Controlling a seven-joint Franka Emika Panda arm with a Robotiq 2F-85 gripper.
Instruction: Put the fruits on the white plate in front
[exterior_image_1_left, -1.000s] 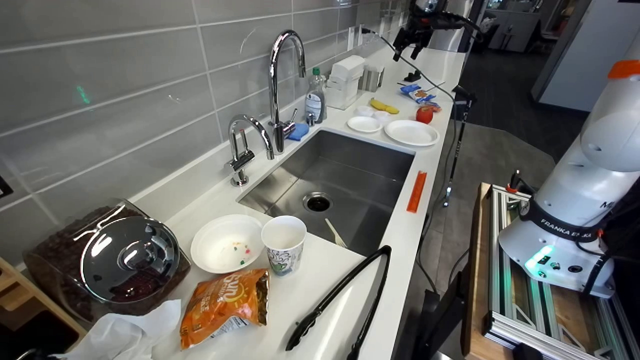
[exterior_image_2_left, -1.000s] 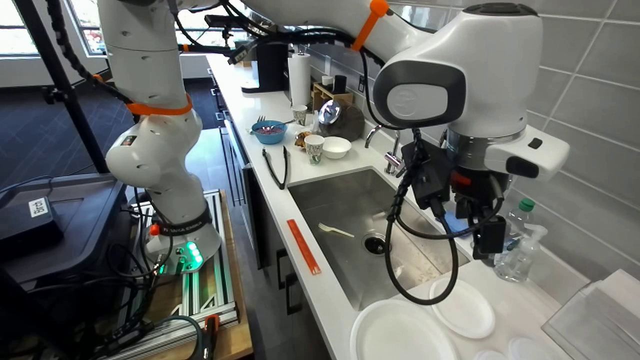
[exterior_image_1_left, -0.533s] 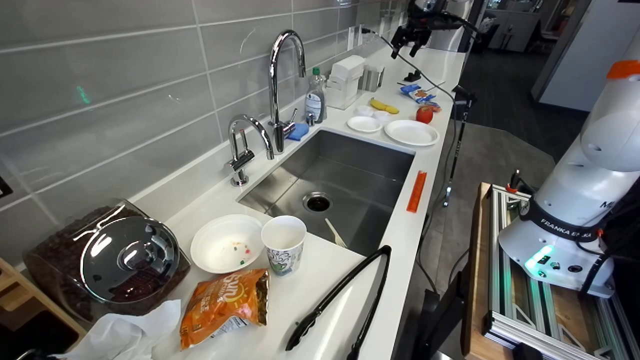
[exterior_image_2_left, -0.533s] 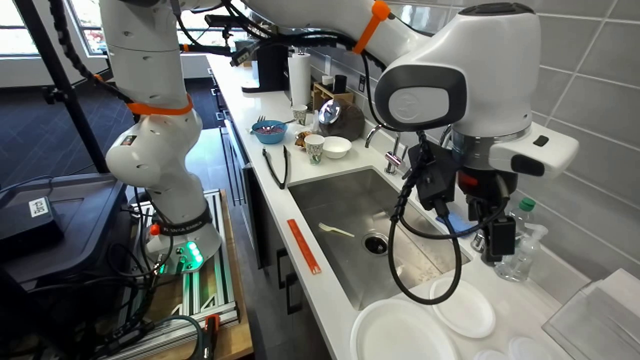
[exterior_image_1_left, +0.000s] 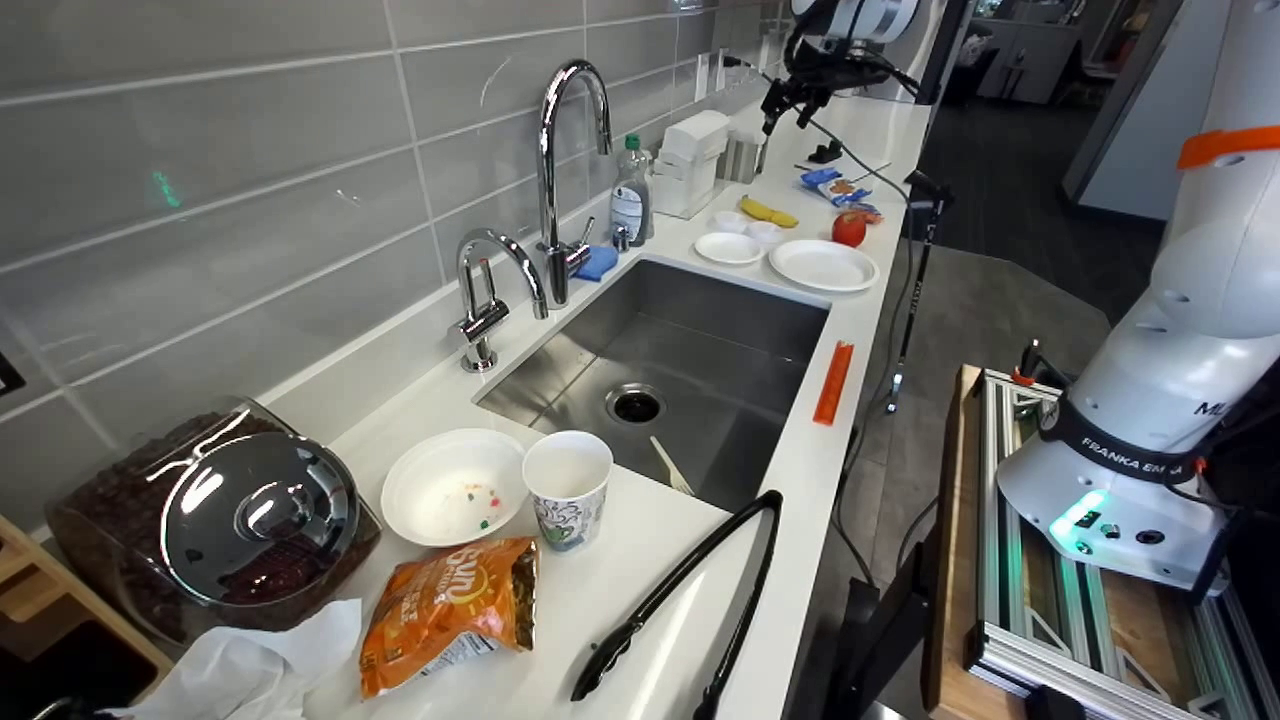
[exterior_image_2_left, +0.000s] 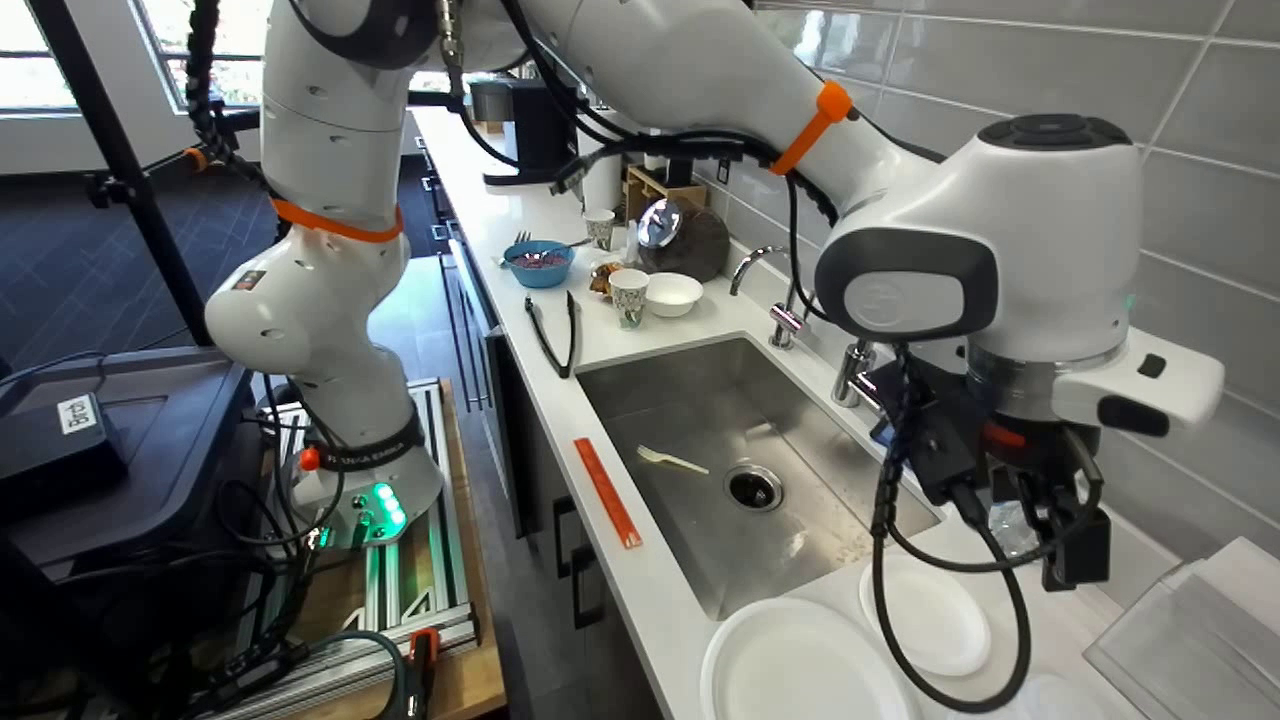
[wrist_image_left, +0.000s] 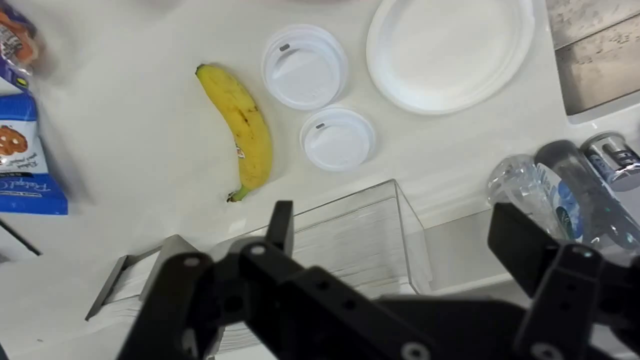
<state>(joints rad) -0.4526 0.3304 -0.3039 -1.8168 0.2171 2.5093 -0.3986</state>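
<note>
A yellow banana (exterior_image_1_left: 768, 212) and a red, round apple-like fruit (exterior_image_1_left: 849, 229) lie on the counter beyond the sink. The banana also shows in the wrist view (wrist_image_left: 242, 127); there the red fruit is at most a faint edge at the top. The large white plate (exterior_image_1_left: 823, 266) is bare, at the sink's far end, and partly shows in an exterior view (exterior_image_2_left: 805, 668); it is outside the wrist view. My gripper (wrist_image_left: 392, 220) is open and empty, high above the napkin box in the wrist view. It also shows in both exterior views (exterior_image_1_left: 787, 122) (exterior_image_2_left: 1072, 555).
A smaller white plate (wrist_image_left: 447, 50) and two white lids (wrist_image_left: 305, 67) sit beside the banana. A clear napkin box (wrist_image_left: 350, 245), a metal napkin holder (wrist_image_left: 145, 270) and bottles (wrist_image_left: 560, 190) stand along the wall. Snack bags (wrist_image_left: 22, 155) lie past the banana. The sink (exterior_image_1_left: 680, 350) is close by.
My arm has reached farther out along the counter and lowered, the gripper shifting toward the wall side. The gripper stays open. The fruits, plates and other counter items have not moved.
</note>
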